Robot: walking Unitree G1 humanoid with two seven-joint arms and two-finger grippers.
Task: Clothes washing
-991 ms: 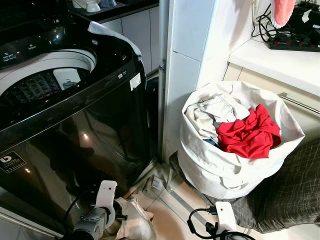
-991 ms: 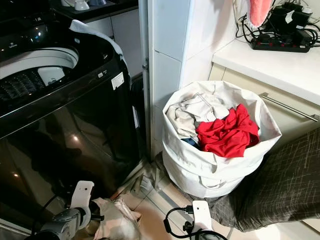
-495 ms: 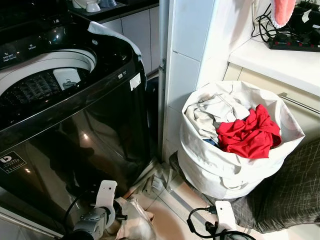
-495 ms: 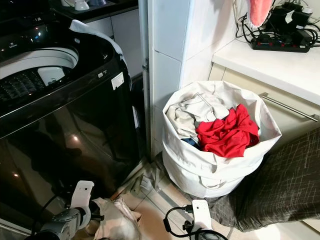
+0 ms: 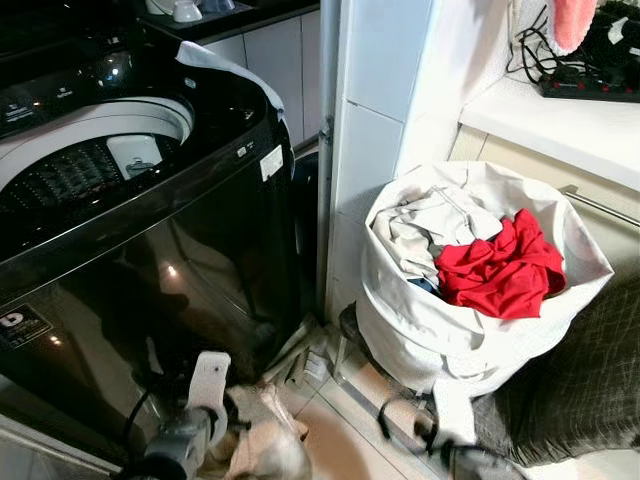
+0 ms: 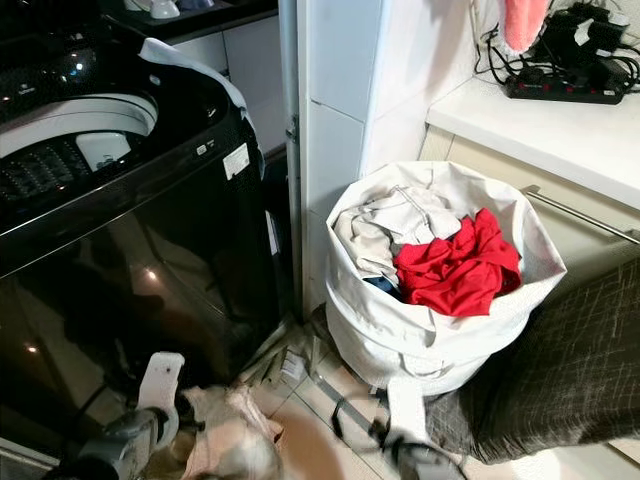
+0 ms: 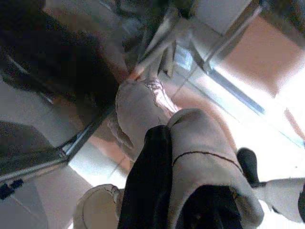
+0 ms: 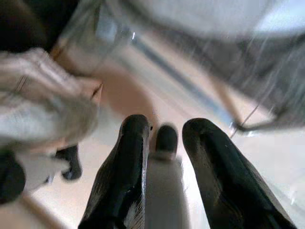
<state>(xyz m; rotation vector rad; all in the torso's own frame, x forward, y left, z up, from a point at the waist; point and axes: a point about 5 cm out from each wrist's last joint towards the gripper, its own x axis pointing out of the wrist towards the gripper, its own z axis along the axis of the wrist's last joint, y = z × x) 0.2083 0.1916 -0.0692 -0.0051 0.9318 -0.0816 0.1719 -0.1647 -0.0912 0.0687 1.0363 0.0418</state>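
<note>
Left gripper (image 7: 181, 191), low centre of the wrist frame: fingers clamped on a beige garment (image 7: 200, 152). Right gripper (image 8: 164, 157): fingers parted, holding nothing, above floor tiles. Centre right of the eye frame: white laundry bag (image 5: 440, 340) with red garment (image 5: 500, 270). Upper left: black top-loading washing machine (image 5: 150, 220), lid open

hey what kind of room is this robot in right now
Probably a home laundry corner: a black top-loading washing machine with its lid open stands beside a white laundry bag full of clothes, on a tiled floor.
</note>
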